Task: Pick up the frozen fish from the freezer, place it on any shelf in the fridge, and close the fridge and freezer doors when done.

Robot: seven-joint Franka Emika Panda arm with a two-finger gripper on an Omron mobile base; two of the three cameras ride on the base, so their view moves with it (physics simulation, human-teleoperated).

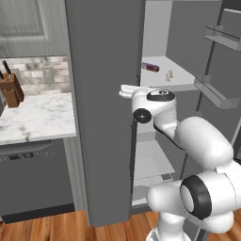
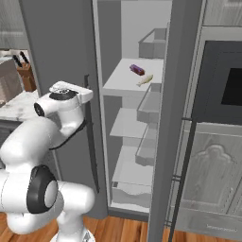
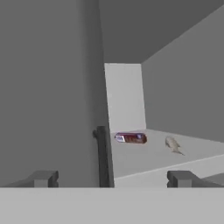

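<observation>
Frozen fish (image 3: pixel 173 145) lies near purple can (image 3: pixel 130 138) on shelf (image 3: pixel 144 159).

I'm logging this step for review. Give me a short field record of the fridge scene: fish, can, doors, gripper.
frozen fish: lying on the shelf of the fridge's open column, at
purple can: on its side on that shelf, beside the fish, apart from it
right door: swung open
left door: closed, bar handle facing the hand
gripper: open, holding nothing, short of the shelf

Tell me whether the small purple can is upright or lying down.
Lying down: the small purple can rests lengthwise on the pale shelf.
</observation>
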